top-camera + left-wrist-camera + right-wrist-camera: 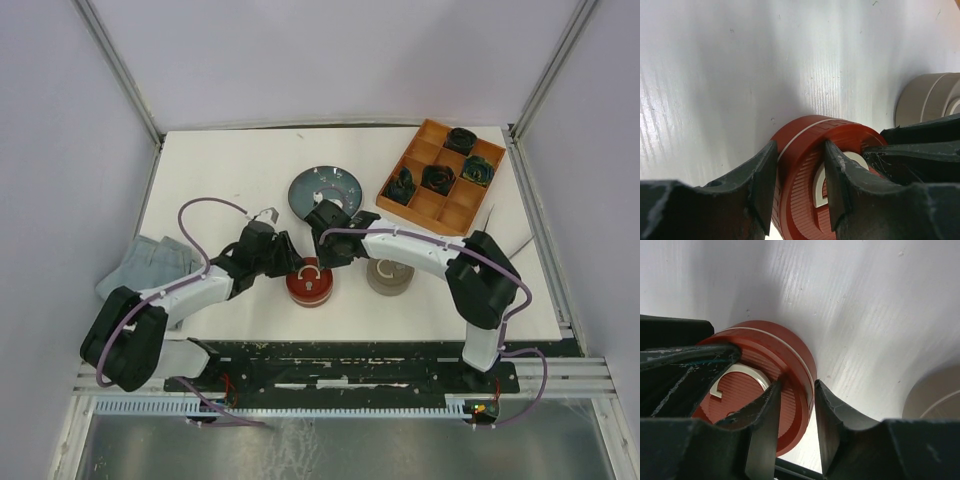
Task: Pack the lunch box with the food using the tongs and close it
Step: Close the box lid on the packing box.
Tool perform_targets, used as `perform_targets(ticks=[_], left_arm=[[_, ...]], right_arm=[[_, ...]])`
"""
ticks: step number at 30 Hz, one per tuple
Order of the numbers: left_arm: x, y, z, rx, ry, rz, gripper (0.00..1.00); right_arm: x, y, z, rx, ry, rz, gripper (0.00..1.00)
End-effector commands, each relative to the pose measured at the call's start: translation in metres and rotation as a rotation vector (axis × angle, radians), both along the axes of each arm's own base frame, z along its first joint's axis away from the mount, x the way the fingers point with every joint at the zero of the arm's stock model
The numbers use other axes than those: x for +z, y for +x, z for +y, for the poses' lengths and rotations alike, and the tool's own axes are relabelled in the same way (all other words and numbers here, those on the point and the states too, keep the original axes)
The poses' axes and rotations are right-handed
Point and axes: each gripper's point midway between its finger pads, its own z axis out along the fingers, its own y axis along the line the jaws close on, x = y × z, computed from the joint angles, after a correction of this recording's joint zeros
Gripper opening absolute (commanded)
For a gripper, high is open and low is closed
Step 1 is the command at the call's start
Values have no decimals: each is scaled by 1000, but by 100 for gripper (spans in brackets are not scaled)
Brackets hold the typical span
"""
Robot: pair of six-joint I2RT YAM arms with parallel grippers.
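Lunch box point(309, 291): red, round, lidded.
Left gripper point(799, 148): astride its rim.
Right gripper point(797, 385): astride rim; grip cannot tell.

This is looking like a robotics lab cell. A left arm point(190, 292) and right arm point(420, 250) are sitting bolted to a black rail point(340, 372) behind the left pincer point(799, 170) and right pincer point(796, 405), with purple cables point(210, 203) looping out to either side of them. Pale walls point(60, 120) on metal posts point(115, 65) are boxing in the white table point(230, 170) around both pincers. Beyond them an orange tray point(425, 205) and grey plate point(315, 183) are lying on it.
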Motion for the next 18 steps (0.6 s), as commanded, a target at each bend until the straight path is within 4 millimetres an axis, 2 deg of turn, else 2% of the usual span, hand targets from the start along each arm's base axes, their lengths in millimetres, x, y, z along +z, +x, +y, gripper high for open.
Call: perform_targets(ticks=[1, 7, 8, 13, 18], left_arm=[[-46, -46, 25, -35, 130, 162, 47], [3, -27, 20, -26, 102, 44, 53], [10, -25, 19, -25, 91, 28, 55], [41, -19, 12, -19, 32, -36, 61], [65, -24, 2, -32, -69, -73, 65]], right_arm=[[-35, -23, -29, 24, -144, 58, 40], [16, -11, -13, 39, -34, -34, 43], [28, -11, -12, 45, -4, -48, 44], [59, -23, -5, 65, 114, -55, 49], [65, -34, -2, 76, 168, -26, 49]])
